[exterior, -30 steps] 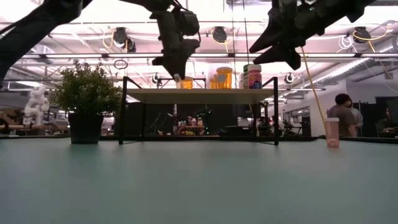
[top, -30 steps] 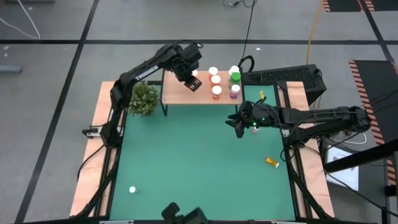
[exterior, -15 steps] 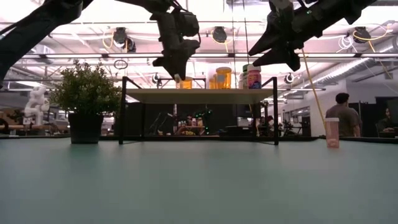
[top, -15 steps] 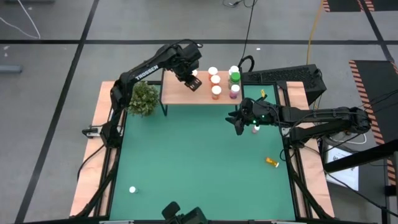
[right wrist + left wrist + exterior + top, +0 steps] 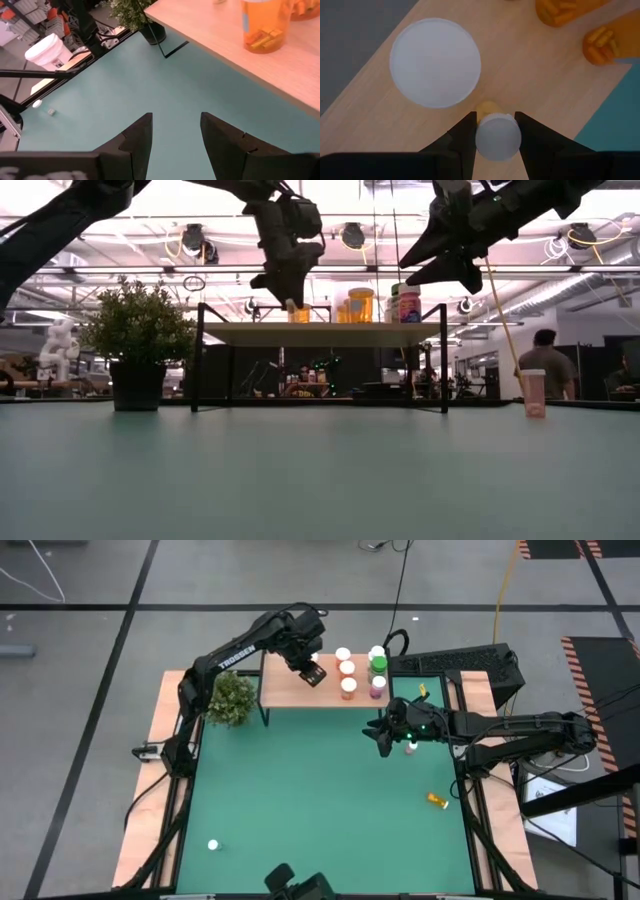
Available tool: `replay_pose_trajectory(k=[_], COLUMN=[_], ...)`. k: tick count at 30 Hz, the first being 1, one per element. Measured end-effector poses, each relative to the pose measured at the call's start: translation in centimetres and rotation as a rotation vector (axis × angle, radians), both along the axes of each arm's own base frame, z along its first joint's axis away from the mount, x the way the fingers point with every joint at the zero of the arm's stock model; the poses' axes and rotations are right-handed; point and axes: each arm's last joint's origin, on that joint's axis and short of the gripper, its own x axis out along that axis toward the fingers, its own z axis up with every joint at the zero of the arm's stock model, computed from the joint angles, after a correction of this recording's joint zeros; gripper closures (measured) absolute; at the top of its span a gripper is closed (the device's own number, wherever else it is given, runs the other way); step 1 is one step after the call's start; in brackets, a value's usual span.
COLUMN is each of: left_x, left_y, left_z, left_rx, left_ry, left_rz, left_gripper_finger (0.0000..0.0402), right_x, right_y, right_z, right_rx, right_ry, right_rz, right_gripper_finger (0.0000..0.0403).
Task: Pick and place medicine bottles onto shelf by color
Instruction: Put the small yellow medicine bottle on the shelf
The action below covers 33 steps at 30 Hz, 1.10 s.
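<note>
One orange bottle (image 5: 497, 136) between left gripper (image 5: 495, 131) fingers

In the left wrist view, the small orange bottle (image 5: 492, 131) between the left tool (image 5: 493, 131) shows mostly its white cap; its body is nearly all hidden beneath. Two orange bottles (image 5: 607, 42) on the shelf (image 5: 530, 75) are cut off by the picture's edge. In the right wrist view, another orange bottle (image 5: 265, 25) loses its cap to the edge. From above, the white speck (image 5: 212, 844) near the counter's (image 5: 320, 800) front is too small to identify.
</note>
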Motion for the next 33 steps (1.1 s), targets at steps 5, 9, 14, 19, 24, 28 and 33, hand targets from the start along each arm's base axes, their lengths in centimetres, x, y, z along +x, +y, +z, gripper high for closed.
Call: replay_pose_trajectory(k=[5,9,14,19,24,28,33], left_x=[0.06,0.15,0.18,0.23,0.22,0.33,0.4], left_y=[0.04,0.11,0.07,0.11,0.1,-0.09,-0.22], left_z=[0.02,0.06,0.07,0.09,0.09,0.08,0.07], left_rx=[0.004,0.011,0.008,0.016,0.015,0.02,0.031], left_ry=[-0.006,-0.017,-0.023,-0.027,-0.027,-0.022,-0.013], left_rz=[-0.001,-0.001,-0.036,-0.048,-0.047,-0.051,-0.056], left_gripper_finger=[0.0273,0.0273,0.0272,0.0272,0.0265,0.0231,0.018], right_x=[0.01,0.01,0.01,-0.05,-0.09,-0.07,-0.07], right_y=[0.09,0.09,0.09,0.1,0.11,0.18,0.18], right_z=[0.0,-0.01,-0.01,-0.12,-0.2,-0.2,-0.2], right_rx=[0.001,-0.005,-0.005,-0.004,0.003,0.018,0.027], right_ry=[0.0,0.002,0.003,0.016,0.023,0.021,0.019], right_rz=[0.004,0.008,0.009,0.009,0.009,0.028,0.024], right_gripper_finger=[0.0243,0.0243,0.0243,0.0243,0.0243,0.0243,0.0243])
